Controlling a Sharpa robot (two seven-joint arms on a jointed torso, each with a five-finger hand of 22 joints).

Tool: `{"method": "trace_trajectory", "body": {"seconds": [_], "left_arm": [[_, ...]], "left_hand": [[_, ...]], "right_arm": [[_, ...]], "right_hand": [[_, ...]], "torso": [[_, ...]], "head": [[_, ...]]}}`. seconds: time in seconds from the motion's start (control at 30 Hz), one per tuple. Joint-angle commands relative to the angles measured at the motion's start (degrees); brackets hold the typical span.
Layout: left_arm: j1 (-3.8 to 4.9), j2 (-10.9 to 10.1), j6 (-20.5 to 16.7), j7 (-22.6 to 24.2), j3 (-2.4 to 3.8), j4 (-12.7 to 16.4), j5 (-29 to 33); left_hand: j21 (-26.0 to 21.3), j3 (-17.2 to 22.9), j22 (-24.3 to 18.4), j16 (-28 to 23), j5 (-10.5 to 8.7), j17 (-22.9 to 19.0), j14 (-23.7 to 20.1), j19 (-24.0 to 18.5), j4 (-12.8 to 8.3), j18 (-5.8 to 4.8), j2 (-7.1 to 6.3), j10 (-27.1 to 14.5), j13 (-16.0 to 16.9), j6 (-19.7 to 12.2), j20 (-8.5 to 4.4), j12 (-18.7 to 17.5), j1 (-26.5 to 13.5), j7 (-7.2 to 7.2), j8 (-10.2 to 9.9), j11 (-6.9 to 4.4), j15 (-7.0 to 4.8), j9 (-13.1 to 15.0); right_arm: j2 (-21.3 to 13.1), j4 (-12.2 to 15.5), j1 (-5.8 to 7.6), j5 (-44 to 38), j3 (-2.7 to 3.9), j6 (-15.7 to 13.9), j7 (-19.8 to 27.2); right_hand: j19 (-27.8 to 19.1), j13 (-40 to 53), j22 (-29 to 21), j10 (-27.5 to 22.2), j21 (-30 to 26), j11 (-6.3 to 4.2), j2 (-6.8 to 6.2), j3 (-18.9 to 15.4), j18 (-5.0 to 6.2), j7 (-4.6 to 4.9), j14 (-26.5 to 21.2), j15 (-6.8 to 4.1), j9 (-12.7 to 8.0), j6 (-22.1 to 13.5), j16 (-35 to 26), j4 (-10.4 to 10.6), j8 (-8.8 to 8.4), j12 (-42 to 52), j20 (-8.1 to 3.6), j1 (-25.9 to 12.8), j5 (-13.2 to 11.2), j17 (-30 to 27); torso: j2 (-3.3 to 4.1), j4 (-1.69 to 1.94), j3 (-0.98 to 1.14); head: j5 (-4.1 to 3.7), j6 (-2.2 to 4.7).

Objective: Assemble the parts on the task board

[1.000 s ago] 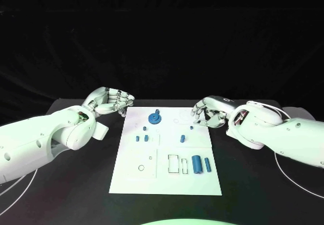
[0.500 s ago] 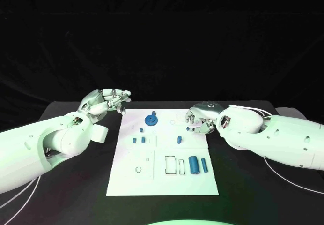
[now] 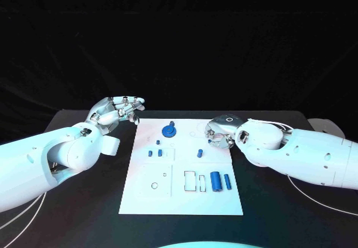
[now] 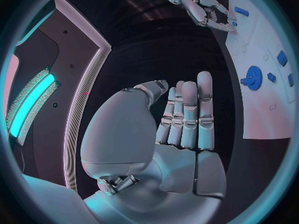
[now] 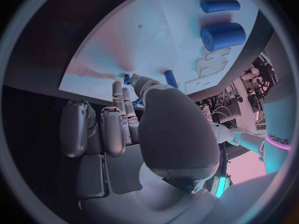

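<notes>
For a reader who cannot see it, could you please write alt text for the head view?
A white task board lies on a black table with small blue parts on it, among them a gear and two cylinders. The right hand reaches over the board's right edge with fingers curled down, while the left hand hovers open beside its far left corner.

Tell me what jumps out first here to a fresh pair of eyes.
The white task board in the middle of the black table, dotted with small blue parts; the blue gear near its far edge stands out. The right hand hovers over the board's far right edge, the left hand is raised beyond its far left corner.
</notes>
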Motion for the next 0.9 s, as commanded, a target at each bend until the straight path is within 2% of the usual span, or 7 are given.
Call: {"method": "trace_trajectory", "body": {"seconds": [0.03, 0.13, 0.37, 0.67, 0.77, 0.9], "left_arm": [[-0.04, -0.1, 1.0, 0.7, 0.03, 0.2, 0.7], [-0.04, -0.2, 1.1, 0.6, 0.02, 0.2, 0.7], [-0.04, -0.3, 1.3, 0.3, 0.01, 0.1, 0.6], [-0.04, -0.4, 1.5, -0.1, -0.01, 0.0, 0.6], [-0.03, -0.5, 1.6, -0.2, -0.02, 0.0, 0.6], [-0.03, -0.5, 1.5, -0.4, -0.02, 0.0, 0.5]], "left_hand": [[-0.3, -0.3, -0.1, -0.2, 0.25, -0.1, -0.3, 0.1, 0.0, 0.35, 0.59, -0.4, 0.1, -0.3, 0.27, 0.2, -0.2, 0.08, 0.1, 0.14, 0.03, -0.1], [-0.3, -0.3, -0.1, -0.2, 0.25, -0.1, -0.3, 0.1, 0.0, 0.35, 0.61, -0.4, 0.1, -0.3, 0.28, 0.2, -0.1, 0.08, 0.1, 0.14, 0.03, -0.1], [-0.3, -0.3, -0.1, -0.2, 0.25, -0.1, -0.3, 0.1, -0.1, 0.35, 0.63, -0.5, 0.1, -0.3, 0.28, 0.2, -0.1, 0.09, 0.1, 0.15, 0.04, -0.1], [-0.4, -0.3, -0.1, -0.3, 0.25, -0.1, -0.3, 0.2, -0.1, 0.35, 0.66, -0.5, 0.1, -0.4, 0.29, 0.3, 0.0, 0.11, 0.1, 0.16, 0.04, -0.1], [-0.4, -0.3, -0.2, -0.3, 0.26, -0.1, -0.4, 0.2, -0.2, 0.36, 0.71, -0.6, 0.1, -0.4, 0.29, 0.3, 0.0, 0.12, 0.1, 0.17, 0.05, -0.1], [-0.5, -0.2, -0.3, -0.3, 0.29, -0.1, -0.4, 0.3, -0.4, 0.36, 0.86, -0.7, 0.2, -0.5, 0.3, 0.4, 0.3, 0.16, 0.1, 0.19, 0.06, -0.2]], "right_arm": [[0.2, -0.3, -0.17, -1.0, -0.01, 1.1, -0.3], [0.6, -0.7, -0.4, -0.8, -0.02, 1.0, -0.1], [1.4, -1.3, -1.1, -0.1, -0.02, 0.7, 0.5], [1.8, -1.7, -1.57, 0.1, -0.02, 1.3, 0.4], [1.8, -1.6, -1.72, -0.1, -0.02, 1.2, 0.2], [1.8, -1.5, -1.91, -0.5, -0.02, 0.2, -0.1]], "right_hand": [[0.5, -0.3, 7.2, 0.7, 1.1, -0.07, 0.48, 1.1, -0.31, 0.04, 2.6, -0.08, 0.1, 0.5, 0.3, -0.5, 0.4, -0.2, 0.02, 0.0, -0.5, 0.1], [0.8, -0.8, 7.7, 1.3, 1.8, -0.07, 0.44, 2.3, -0.45, 0.1, 2.6, -0.08, 0.2, 0.9, 0.3, -1.0, 0.5, -0.5, 0.01, -0.3, -0.6, 0.0], [1.2, -1.4, 8.4, 2.3, 2.9, -0.25, 0.51, 3.8, -0.66, -0.03, 2.7, -0.17, 0.4, 1.5, 0.4, -1.7, 0.68, -0.8, -0.06, -1.2, -0.8, 0.1], [1.5, -1.9, 8.9, 3.4, 3.6, -0.52, 0.61, 5.1, -0.79, -0.3, 2.7, -0.37, 0.7, 2.2, 0.5, -3.0, 0.95, -1.0, -0.2, -1.8, -1.5, 0.1], [1.8, -1.9, 9.4, 4.4, 4.4, -0.85, 0.99, 6.0, -0.96, -0.6, 2.7, -0.64, 1.1, 3.0, 0.6, -4.2, 1.38, -0.9, -0.4, -1.8, -1.5, 0.2], [2.5, -1.8, 10.3, 6.0, 6.1, -1.37, 2.23, 7.2, -1.31, -1.06, 2.7, -1.09, 1.8, 4.3, 0.4, -6.1, 2.28, -0.7, -0.77, -1.3, -1.7, -0.4]], "torso": [[0.07, -0.02, -0.08], [0.06, -0.12, -0.09], [0.05, 0.1, 0.0], [0.03, -0.01, -0.06], [0.01, 0.0, -0.05], [-0.07, -0.04, -0.08]], "head": [[-0.06, 0.1], [0.0, 0.08], [0.05, -0.32], [-0.02, -0.63], [0.01, -0.75], [-0.02, -0.91]]}}
